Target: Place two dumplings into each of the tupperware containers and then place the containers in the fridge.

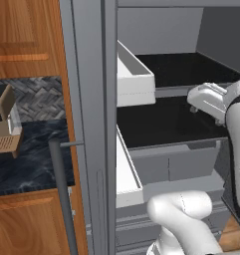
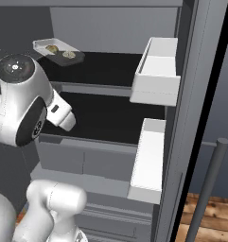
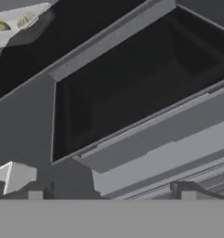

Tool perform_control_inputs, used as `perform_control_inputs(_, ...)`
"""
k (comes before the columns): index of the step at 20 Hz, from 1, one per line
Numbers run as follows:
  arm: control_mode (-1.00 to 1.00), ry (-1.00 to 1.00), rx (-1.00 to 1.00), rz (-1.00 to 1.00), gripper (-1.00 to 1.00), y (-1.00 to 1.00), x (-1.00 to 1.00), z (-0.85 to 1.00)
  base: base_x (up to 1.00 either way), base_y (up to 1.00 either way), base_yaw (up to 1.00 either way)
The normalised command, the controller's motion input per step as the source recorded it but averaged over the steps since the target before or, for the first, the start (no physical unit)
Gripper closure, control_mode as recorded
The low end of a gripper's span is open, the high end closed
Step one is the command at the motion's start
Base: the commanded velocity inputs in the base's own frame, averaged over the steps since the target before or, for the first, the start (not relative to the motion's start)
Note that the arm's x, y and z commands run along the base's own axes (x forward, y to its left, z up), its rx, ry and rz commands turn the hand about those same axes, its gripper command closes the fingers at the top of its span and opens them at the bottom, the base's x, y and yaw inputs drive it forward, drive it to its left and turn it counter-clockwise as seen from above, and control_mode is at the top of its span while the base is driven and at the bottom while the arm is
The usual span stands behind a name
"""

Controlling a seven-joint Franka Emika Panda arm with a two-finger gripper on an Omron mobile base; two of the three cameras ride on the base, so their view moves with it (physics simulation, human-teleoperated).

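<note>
Tupperware container [image 2: 56,51] sits on upper fridge shelf [image 2: 110,68], two dumplings [image 2: 69,55] inside. Gripper [image 3: 111,193] spread wide, empty, facing lower shelf. Tray likely light, rigid, smooth-walled; best pinched across low rim. Dumplings probably soft, loose; keep tray level.

No lettering, label, brand mark or number is legible anywhere on the open fridge [image 2: 110,156], its white door bins [image 2: 155,75] or the tupperware container [image 2: 56,49] on its shelf.

Tray [image 2: 56,51] with 2 dumplings [image 2: 61,52] on fridge [image 2: 106,71] upper shelf, left.
</note>
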Motion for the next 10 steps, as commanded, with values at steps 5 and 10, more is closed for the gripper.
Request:
perform_control_inputs(5,-1.0,0.31,-0.28,0.08,-1.0,0.37,-0.84,-0.01,0.0,0.0,0.0)
perform_control_inputs(10,-1.0,0.32,-0.25,0.04,-1.0,0.08,-0.2,-0.1,0.0,0.0,0.0)
